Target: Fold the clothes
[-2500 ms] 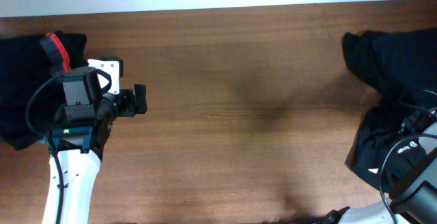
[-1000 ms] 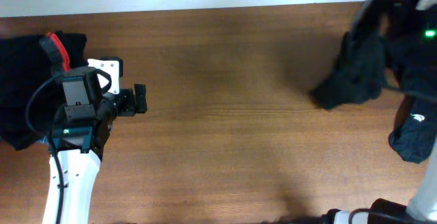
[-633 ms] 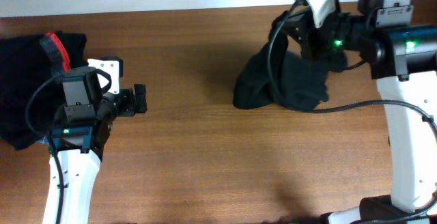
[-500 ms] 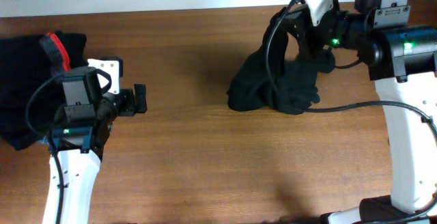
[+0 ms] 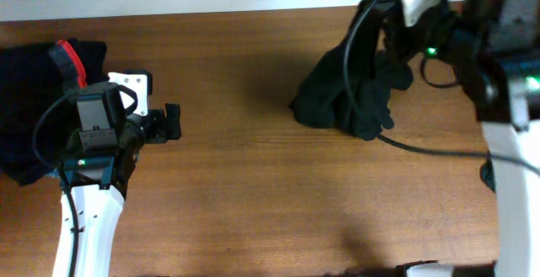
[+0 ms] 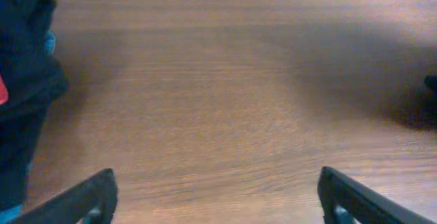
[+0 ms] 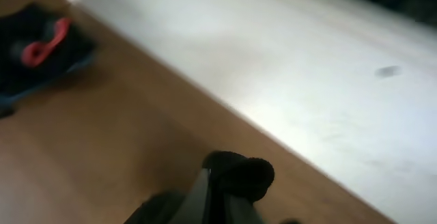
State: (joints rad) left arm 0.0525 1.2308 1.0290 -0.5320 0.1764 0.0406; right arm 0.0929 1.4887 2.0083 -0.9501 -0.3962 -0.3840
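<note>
Your right gripper [image 7: 220, 195] was pressed together on a bunched black shirt [image 5: 350, 100]. The shirt hung from it in a crumpled lump at about one o'clock over the table [image 5: 253, 201]. I could not tell whether its lower edge touched the wood or hung just above it. Your left gripper [image 5: 171, 123] was spread wide with nothing between its fingers. It sat low over bare wood at nine o'clock, pointing toward twelve o'clock. Beside it, at ten o'clock by the table's edge, lay a pile [image 5: 29, 83] of black clothes with a red band [image 5: 67, 62] showing. Whether that pile was folded, the views did not show.

By my reading, you were early in the work on this shirt. It had not been laid flat and no fold had been made in it. You had yet to spread it on the open middle of the table, smooth it, and fold it. A dark scrap [image 5: 488, 176] at four o'clock may have been another garment waiting.
</note>
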